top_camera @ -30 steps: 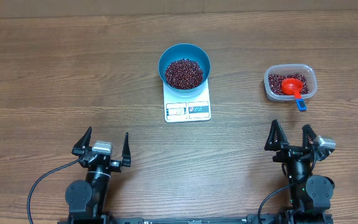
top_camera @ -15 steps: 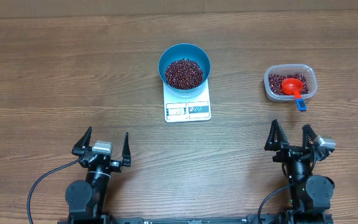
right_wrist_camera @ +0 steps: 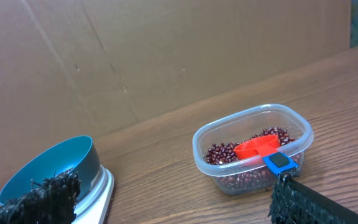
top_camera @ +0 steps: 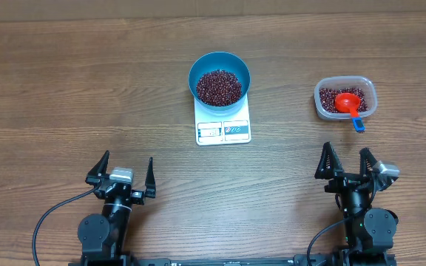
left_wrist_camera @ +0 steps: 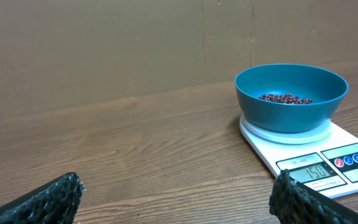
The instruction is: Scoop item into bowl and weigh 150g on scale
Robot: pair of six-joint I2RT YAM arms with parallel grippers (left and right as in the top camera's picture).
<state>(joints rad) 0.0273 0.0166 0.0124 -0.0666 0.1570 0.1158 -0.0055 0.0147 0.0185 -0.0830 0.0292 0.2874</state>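
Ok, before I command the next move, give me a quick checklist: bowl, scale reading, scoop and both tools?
1. Bowl seated on scale: ok.
2. Display shows 150: ok.
3. Display unit is grams: cannot tell.
4. Scoop lying in container, not held: ok.
5. Left tool open, empty, apart from scale: ok.
6. Right tool open, empty, apart from container: ok.

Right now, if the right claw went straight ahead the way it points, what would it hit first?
Probably the wall beyond the clear plastic container of beans, sitting ahead of and below the right claw. The blue handle tip of the red scoop overhangs the near rim and would be passed over; depth is unclear.
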